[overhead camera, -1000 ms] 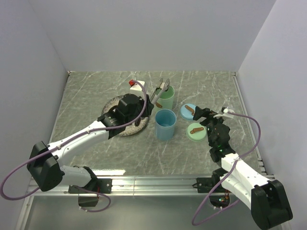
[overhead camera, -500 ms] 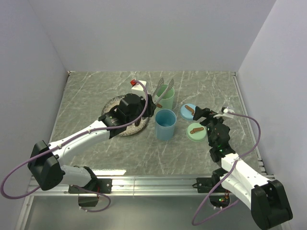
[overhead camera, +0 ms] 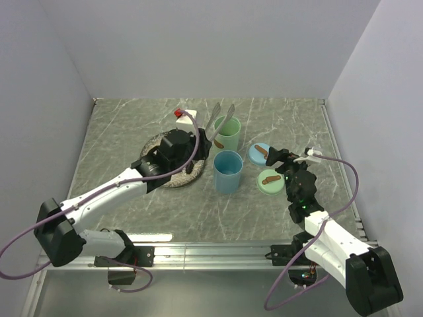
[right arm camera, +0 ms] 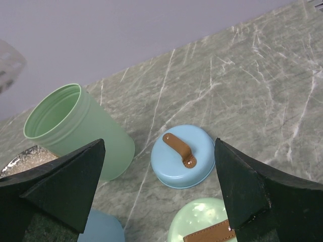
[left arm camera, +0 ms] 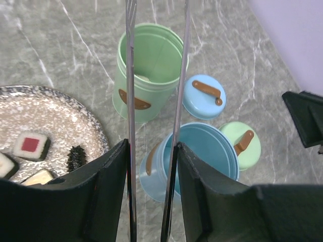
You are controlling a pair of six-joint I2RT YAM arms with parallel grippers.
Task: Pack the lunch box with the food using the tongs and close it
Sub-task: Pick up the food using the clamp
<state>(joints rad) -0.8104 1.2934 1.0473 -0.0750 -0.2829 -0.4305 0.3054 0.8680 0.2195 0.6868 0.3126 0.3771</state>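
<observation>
**Left gripper**: clamped on the tongs, with its fingers bearing on the outer faces of the two arms. The arms themselves stand apart. They run over the green canister, one across each side of its mouth. Their tips are cut off by the top edge of the wrist view.

**Green canister:** upright, lid off. A pale piece lies against its inner wall. It is possibly one of the beige balls, but too little of it shows to be sure.

**Blue canister**: upright and open, just beside the green canister on its near side.

**Lids:** the blue lid lies right of the green canister with its brown handle up. The green lid lies further right and nearer, beside the blue lid.

**Plate**: left of the green canister, close to it but not touching. It carries the red-topped cube, the dark oblong piece and two more cubes, both partly cut off.

**Right gripper**: jaws wide apart and holding nothing. It is right of the green canister, above the lids.
</observation>
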